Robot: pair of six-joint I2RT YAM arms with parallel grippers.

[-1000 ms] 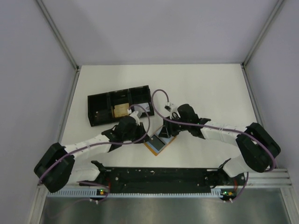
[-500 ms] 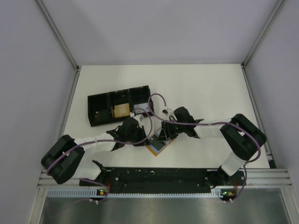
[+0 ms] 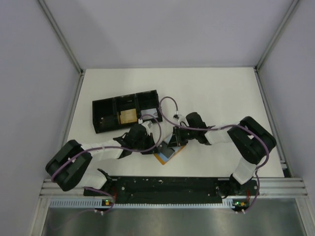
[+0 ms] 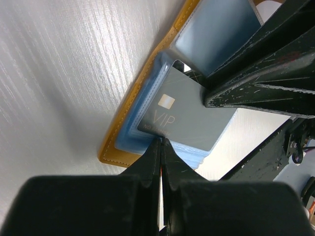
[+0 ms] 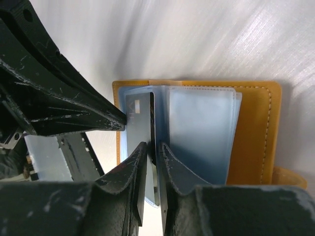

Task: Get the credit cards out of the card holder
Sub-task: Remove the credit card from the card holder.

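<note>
The card holder lies open near the table's middle, between both arms. 1 grey VIP card sits in its sleeves. Our right gripper is closing on the card's right edge. Our left gripper, jaws together, touches the left edge, equally near.

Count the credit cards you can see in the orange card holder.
1: a grey VIP card poking from the card holder, among its clear sleeves. More may be hidden inside.
</note>
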